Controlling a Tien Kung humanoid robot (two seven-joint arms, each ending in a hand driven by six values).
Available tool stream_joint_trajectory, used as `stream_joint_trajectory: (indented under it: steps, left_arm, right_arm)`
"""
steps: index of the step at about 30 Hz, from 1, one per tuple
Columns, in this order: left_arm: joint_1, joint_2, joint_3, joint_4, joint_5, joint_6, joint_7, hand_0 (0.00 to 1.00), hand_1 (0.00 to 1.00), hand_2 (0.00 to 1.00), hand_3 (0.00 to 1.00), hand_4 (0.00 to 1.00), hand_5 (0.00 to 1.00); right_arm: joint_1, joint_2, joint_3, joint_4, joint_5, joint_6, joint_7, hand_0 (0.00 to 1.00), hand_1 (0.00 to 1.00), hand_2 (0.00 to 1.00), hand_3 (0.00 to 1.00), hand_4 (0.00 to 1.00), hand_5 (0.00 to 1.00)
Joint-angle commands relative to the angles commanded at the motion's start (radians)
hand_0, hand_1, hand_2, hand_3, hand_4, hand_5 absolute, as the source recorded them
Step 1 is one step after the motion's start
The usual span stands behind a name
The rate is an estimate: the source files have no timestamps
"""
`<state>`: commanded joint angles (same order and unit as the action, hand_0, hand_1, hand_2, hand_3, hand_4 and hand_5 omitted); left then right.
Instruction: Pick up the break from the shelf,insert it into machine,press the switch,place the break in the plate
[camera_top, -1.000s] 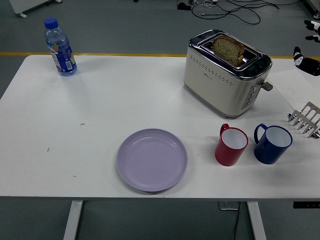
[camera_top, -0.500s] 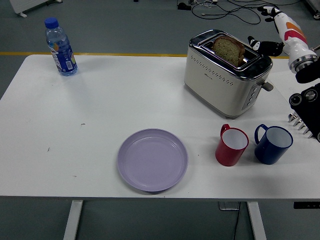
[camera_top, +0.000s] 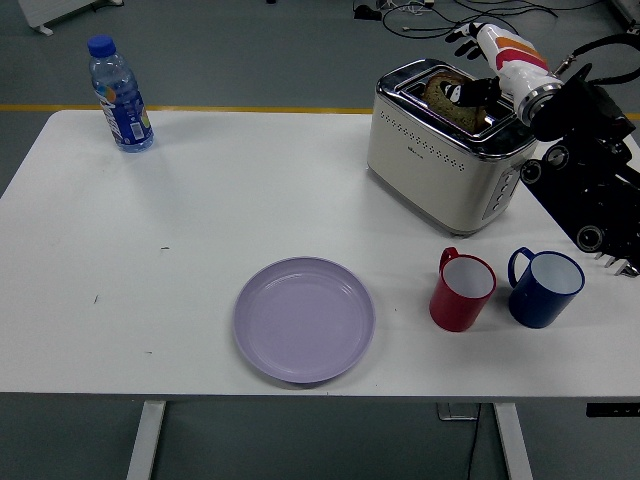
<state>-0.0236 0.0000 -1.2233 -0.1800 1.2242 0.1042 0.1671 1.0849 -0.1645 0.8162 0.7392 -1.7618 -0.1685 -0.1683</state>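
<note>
A brown bread slice (camera_top: 445, 98) stands upright in the slot of the cream toaster (camera_top: 430, 150) at the back right of the table. My right hand (camera_top: 463, 64) has come in from the right and hovers over the toaster's top. Its fingers (camera_top: 459, 35) are spread above the slice, and the thumb sits close to the slice's right side; I cannot tell if it touches. Nothing is grasped. The lilac plate (camera_top: 305, 318) lies empty near the front middle. My left arm is out of view.
A red mug (camera_top: 462, 290) and a blue mug (camera_top: 544, 288) stand in front of the toaster, clear of my right arm (camera_top: 585, 170). A metal rack (camera_top: 624, 265) peeks out at the right edge. A water bottle (camera_top: 120, 95) stands back left.
My right arm has swung in from the right edge and up over the toaster, with the hand now above the bread slice. The forearm now covers most of the rack.
</note>
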Motion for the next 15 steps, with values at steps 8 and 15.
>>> stream_joint_trajectory:
  steps: [8,15]
  left_arm:
    - [0.0,0.0,0.008,0.0,-0.005,0.007,-0.001,0.705,0.775,0.8,0.714,0.435,0.947]
    - [-0.006,0.0,0.007,0.0,-0.005,0.01,-0.003,0.705,0.775,0.799,0.714,0.434,0.944]
  right_arm:
    - [0.059,0.049,-0.036,-0.135,-0.049,0.048,-0.03,0.697,0.615,0.607,0.743,0.741,0.162]
    - [0.089,0.069,-0.063,-0.184,-0.068,0.054,-0.036,0.606,0.562,0.577,0.723,0.739,0.164]
